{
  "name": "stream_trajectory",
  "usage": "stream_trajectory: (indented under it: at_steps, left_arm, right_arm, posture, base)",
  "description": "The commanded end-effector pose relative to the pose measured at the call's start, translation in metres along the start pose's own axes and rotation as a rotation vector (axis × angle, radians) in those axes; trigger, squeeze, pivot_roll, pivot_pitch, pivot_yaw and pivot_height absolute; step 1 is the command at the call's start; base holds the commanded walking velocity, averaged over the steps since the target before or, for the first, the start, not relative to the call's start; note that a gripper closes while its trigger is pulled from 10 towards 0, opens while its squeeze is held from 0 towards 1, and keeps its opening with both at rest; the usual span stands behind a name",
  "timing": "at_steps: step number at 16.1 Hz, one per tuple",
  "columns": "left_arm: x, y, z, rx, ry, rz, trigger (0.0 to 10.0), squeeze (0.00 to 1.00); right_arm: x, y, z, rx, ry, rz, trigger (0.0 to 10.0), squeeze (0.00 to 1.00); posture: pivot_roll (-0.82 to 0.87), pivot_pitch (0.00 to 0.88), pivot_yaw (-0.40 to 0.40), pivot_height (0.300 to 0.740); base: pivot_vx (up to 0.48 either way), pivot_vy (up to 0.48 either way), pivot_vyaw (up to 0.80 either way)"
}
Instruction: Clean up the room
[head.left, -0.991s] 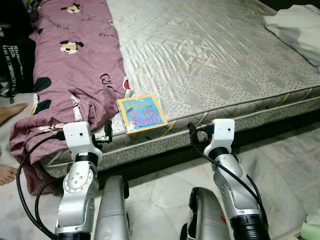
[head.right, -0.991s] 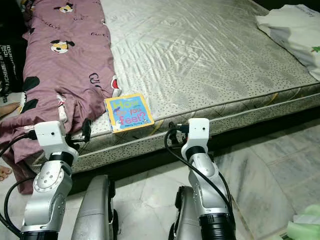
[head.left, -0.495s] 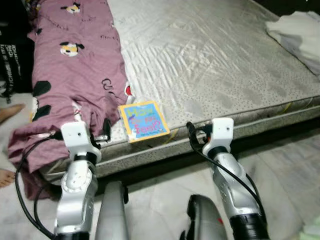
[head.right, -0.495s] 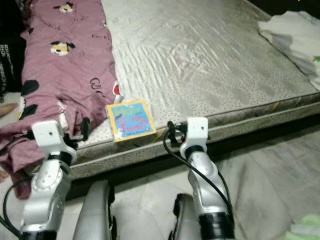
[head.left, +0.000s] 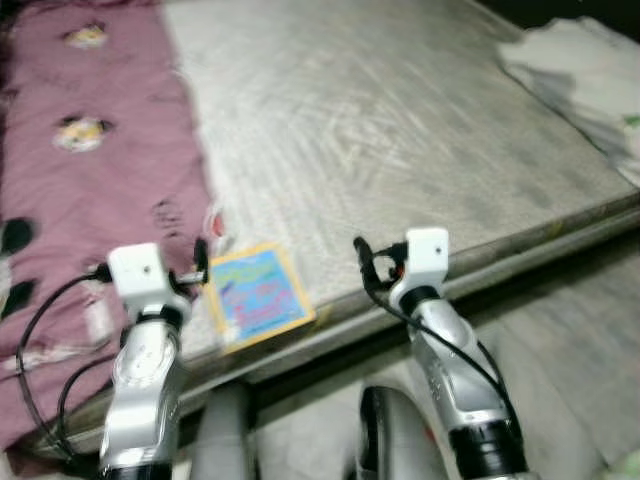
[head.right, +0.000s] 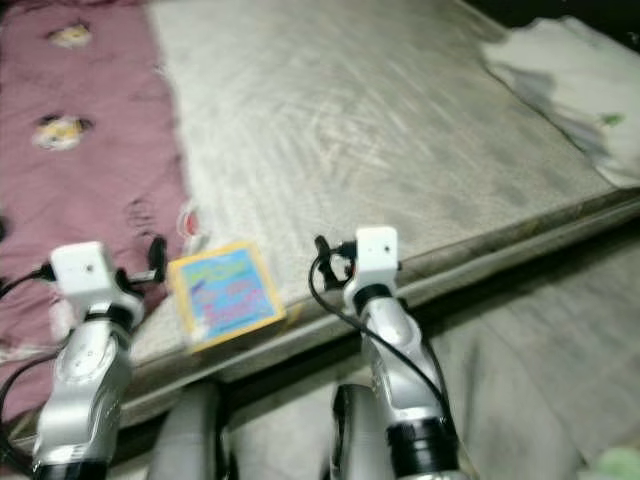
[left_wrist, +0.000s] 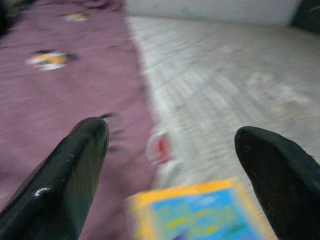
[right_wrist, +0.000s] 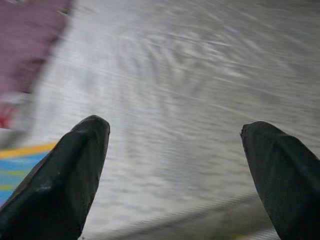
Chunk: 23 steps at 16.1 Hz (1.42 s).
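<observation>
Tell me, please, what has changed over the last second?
The robot has closed in on the mattress, blurring the view. Both open grippers, left gripper and right gripper, now reach over its edge beside the book. The book and purple blanket lie unmoved, nothing grasped.

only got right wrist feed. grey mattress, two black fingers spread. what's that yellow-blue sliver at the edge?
Observer: A square picture book with a yellow border and blue cover, lying flat at the near edge of the grey quilted mattress, between the two arms.
Operator: left claw?
Observer: The left claw is open, hovering beside the book's left edge, holding nothing.
Operator: anything else on the bed?
Observer: A crumpled white cloth lies on the far right corner, and a mauve blanket with cartoon prints covers the left side.
</observation>
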<state>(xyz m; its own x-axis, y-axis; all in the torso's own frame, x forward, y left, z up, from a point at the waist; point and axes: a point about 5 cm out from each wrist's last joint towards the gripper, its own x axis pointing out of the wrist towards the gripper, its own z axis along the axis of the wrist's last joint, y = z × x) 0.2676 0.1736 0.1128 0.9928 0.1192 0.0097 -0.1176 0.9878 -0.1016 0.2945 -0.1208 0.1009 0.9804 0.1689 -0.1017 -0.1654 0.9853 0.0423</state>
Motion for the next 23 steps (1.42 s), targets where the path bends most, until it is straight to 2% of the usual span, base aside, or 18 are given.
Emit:
stream_trajectory:
  at_steps: [1, 4, 9, 11, 12, 14, 16, 20, 23]
  left_arm:
    - [-0.003, -0.005, -0.006, -0.001, 0.025, -0.005, 10.0, 0.0]
    - [0.0, 0.003, -0.015, -0.01, 0.066, 0.064, 10.0, 0.0]
    - [0.002, 0.0, -0.015, -0.015, 0.066, 0.061, 10.0, 0.0]
    - [0.003, 0.004, -0.02, -0.002, 0.103, 0.105, 10.0, 0.0]
    - [0.002, 0.006, -0.024, -0.021, 0.122, 0.126, 10.0, 0.0]
    - [0.004, 0.01, -0.03, -0.037, 0.153, 0.165, 10.0, 0.0]
    - [0.004, 0.017, -0.039, -0.05, 0.198, 0.229, 10.0, 0.0]
    - [0.009, 0.021, -0.048, -0.063, 0.244, 0.262, 10.0, 0.0]
    - [0.015, 0.027, -0.061, -0.065, 0.292, 0.27, 10.0, 0.0]
  right_arm:
    - [-0.003, -0.011, -0.004, -0.012, 0.015, -0.032, 10.0, 0.0]
    - [-0.004, -0.013, -0.004, -0.014, 0.019, -0.038, 10.0, 0.0]
    - [-0.004, -0.013, -0.005, -0.027, 0.019, -0.039, 10.0, 0.0]
    - [-0.005, -0.012, -0.005, -0.049, 0.019, -0.025, 10.0, 0.0]
    - [-0.006, -0.011, -0.005, -0.041, 0.022, -0.026, 10.0, 0.0]
    - [-0.007, -0.016, -0.009, -0.047, 0.045, -0.042, 10.0, 0.0]
    - [-0.01, -0.024, -0.011, -0.053, 0.068, -0.069, 10.0, 0.0]
    - [-0.012, -0.032, -0.012, -0.065, 0.083, -0.092, 10.0, 0.0]
    - [-0.022, -0.041, -0.008, -0.073, 0.076, -0.13, 10.0, 0.0]
  posture:
    - [0.07, 0.078, -0.03, 0.577]
    - [0.06, 0.078, -0.03, 0.577]
    - [0.05, 0.076, -0.026, 0.577]
    - [0.05, 0.076, -0.026, 0.577]
    - [0.05, 0.077, -0.027, 0.577]
    - [0.04, 0.085, -0.026, 0.577]
    - [0.03, 0.093, -0.024, 0.577]
    - [0.02, 0.102, -0.023, 0.577]
    - [-0.01, 0.132, -0.027, 0.577]
  base:
    - [0.0, 0.0, 0.0]
    - [0.0, 0.0, 0.0]
    - [0.0, 0.0, 0.0]
    - [0.0, 0.0, 0.8]
    - [0.0, 0.0, 0.8]
    - [0.0, 0.0, 0.78]
    - [0.0, 0.0, 0.0]
    - [0.0, 0.0, 0.0]
    - [0.0, 0.0, 0.0]
